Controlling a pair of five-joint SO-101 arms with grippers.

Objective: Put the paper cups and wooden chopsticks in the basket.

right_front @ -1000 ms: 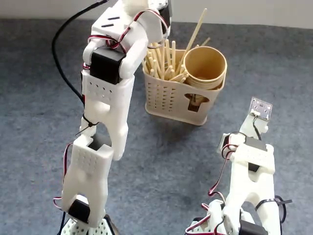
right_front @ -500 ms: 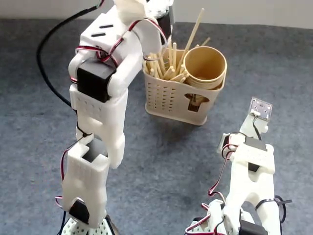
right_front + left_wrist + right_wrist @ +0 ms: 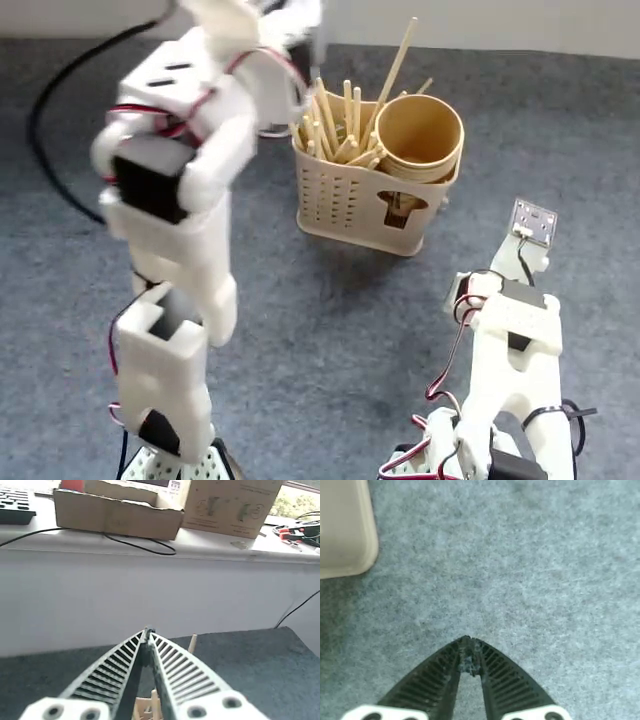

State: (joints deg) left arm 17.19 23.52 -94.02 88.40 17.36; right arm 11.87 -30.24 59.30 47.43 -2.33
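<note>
A cream perforated basket [image 3: 350, 205] stands on the grey carpet at the back middle. It holds several wooden chopsticks [image 3: 335, 125] and stacked paper cups [image 3: 420, 135]. A corner of the basket [image 3: 342, 530] appears in the right wrist view. The left arm [image 3: 180, 200] rises tall at the left, its top end beside the basket's left rim. My left gripper [image 3: 148, 632] is shut and empty, held above the chopsticks [image 3: 192, 642]. My right gripper [image 3: 467, 642] is shut and empty just over the carpet, near the front right of the basket.
Grey carpet [image 3: 330, 330] covers the table. The right arm [image 3: 510, 350] sits low at the front right. A black cable [image 3: 60, 90] trails at the back left. Behind the table stand a white wall [image 3: 150, 595] and a ledge with cardboard boxes [image 3: 120, 507].
The left arm has swung leftward and a little to the front, away from the basket. The right arm, basket, cups and chopsticks have not moved.
</note>
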